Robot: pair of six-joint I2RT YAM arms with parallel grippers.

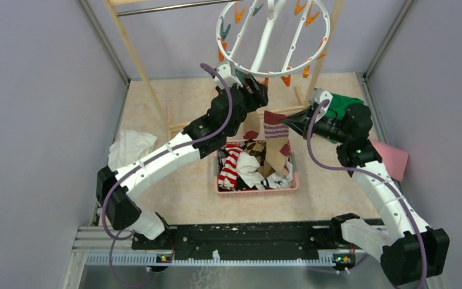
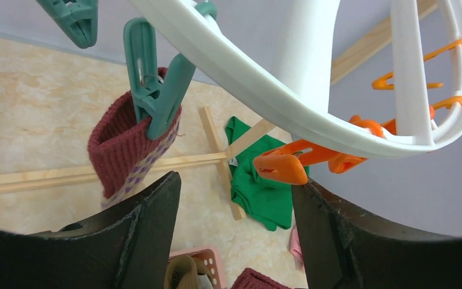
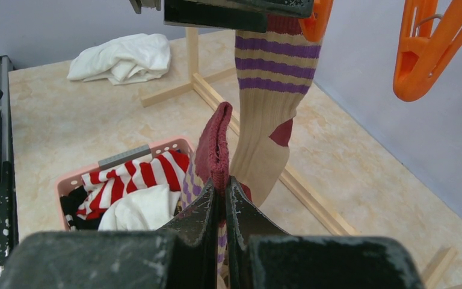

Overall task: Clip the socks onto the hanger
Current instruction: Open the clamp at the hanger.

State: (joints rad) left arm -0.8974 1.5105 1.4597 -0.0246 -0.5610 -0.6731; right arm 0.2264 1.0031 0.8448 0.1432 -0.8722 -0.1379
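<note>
The hanger [image 1: 271, 36] hangs at the top centre of the overhead view, its white ring carrying orange and teal pegs. The left pincer [image 1: 254, 89] is raised just under the near rim of that ring. Its fingers [image 2: 150, 235] are spread wide along the bottom of the left wrist view with nothing between them. Above them, at upper left of that view, a teal peg [image 2: 153, 84] on the ring bites the maroon cuff of a tan and purple striped sock, the clipped sock [image 2: 120, 144]. Just right of centre an orange peg [image 2: 283, 165] sits under the ring with nothing in it. The right pincer [image 1: 287, 122] reaches in from the right side of the overhead view. Its fingers [image 3: 201, 217] are pressed together on the maroon cuff of a second sock of the same pattern, the held sock [image 3: 215, 141], whose cuff stands up above the fingertips. Just behind it in the right wrist view the clipped sock hangs straight down with its maroon heel showing, and its top is hidden behind a dark part at the upper edge. Below, at the centre of the worktop [image 1: 174, 198], a pink basket [image 1: 295, 183] holds a red-and-white striped sock [image 1: 231, 168] and other socks. A white cloth [image 1: 129, 147] lies at left, a green cloth [image 1: 344, 103] at upper right and a pink cloth [image 1: 392, 159] at right.
</note>
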